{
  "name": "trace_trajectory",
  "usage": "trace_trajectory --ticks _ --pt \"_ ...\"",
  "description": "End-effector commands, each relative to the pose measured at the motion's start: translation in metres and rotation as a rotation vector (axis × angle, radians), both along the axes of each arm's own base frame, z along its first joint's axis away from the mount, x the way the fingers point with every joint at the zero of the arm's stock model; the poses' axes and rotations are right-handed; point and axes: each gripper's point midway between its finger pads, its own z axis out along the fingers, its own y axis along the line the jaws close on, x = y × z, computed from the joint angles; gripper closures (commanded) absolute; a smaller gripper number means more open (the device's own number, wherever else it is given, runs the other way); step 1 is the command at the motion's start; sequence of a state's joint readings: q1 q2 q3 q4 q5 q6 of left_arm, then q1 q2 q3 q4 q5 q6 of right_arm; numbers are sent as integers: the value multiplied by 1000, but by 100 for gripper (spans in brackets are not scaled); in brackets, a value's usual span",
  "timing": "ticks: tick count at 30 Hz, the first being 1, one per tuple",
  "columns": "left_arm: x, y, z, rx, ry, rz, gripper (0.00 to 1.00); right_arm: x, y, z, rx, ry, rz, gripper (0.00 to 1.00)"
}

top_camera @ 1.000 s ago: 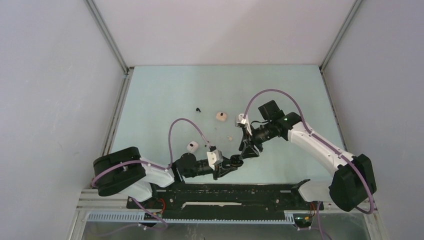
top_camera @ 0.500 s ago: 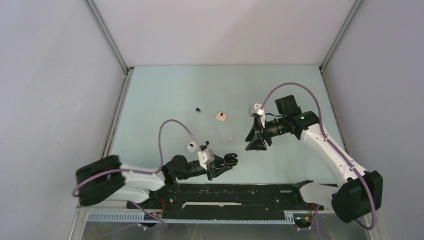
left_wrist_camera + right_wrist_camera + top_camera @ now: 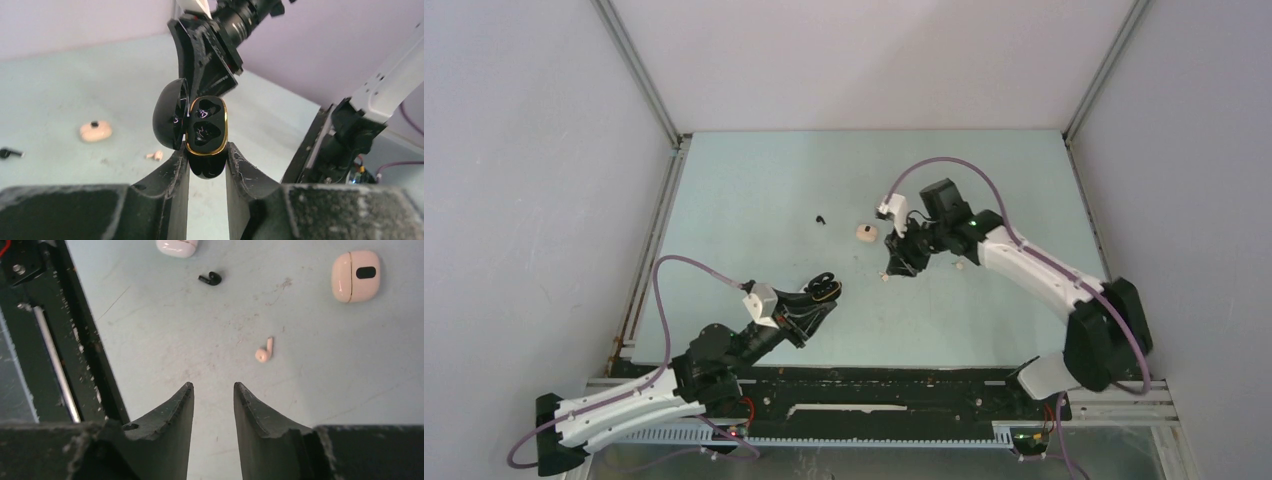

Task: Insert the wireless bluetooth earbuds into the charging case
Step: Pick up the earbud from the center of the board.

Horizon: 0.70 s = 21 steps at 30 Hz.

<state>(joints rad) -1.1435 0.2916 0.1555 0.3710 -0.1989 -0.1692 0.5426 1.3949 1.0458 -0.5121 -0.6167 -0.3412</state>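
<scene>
My left gripper (image 3: 206,148) is shut on a black charging case (image 3: 206,131) with a gold rim. The case's lid hangs open to the left and its two hollows show empty. In the top view the left gripper (image 3: 822,290) holds the case (image 3: 825,284) left of the table's middle. My right gripper (image 3: 213,386) is open with nothing between its fingers. It hovers over the table just short of a beige-pink earbud (image 3: 264,353), which lies loose ahead and slightly right. A black earbud (image 3: 210,278) lies farther off. From above, the right gripper (image 3: 895,263) is beside the beige-pink earbud (image 3: 884,277).
A beige-pink case (image 3: 356,276) (image 3: 866,232) lies shut on the table with a black oval mark on it. A white case (image 3: 176,246) sits at the top edge of the right wrist view. The black base rail (image 3: 874,390) runs along the near edge. Side walls enclose the table.
The left arm rose and swung left, still carrying the open black case. The right gripper moved away from the case and farther back to the beige-pink earbud.
</scene>
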Motion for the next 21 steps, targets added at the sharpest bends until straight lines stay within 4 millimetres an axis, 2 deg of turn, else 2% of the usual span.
trace_trajectory --ticks 1,3,5,8,12,15,21 --pt "9 11 -34 79 122 81 100 37 31 -4 -41 -9 -74 63" --pt "10 13 -29 77 130 90 100 50 44 -14 -43 29 -84 64" --pt "11 17 -26 79 141 107 100 62 57 -11 -21 45 -96 64" --pt "12 21 -19 82 156 127 100 76 79 -16 -26 90 -103 64" --pt "13 25 -12 76 180 141 100 73 108 -34 -99 142 -67 62" --pt "10 25 -5 58 185 129 100 67 124 -49 -153 169 -46 65" --pt "6 29 -8 67 187 121 100 50 136 -76 -237 175 -43 60"
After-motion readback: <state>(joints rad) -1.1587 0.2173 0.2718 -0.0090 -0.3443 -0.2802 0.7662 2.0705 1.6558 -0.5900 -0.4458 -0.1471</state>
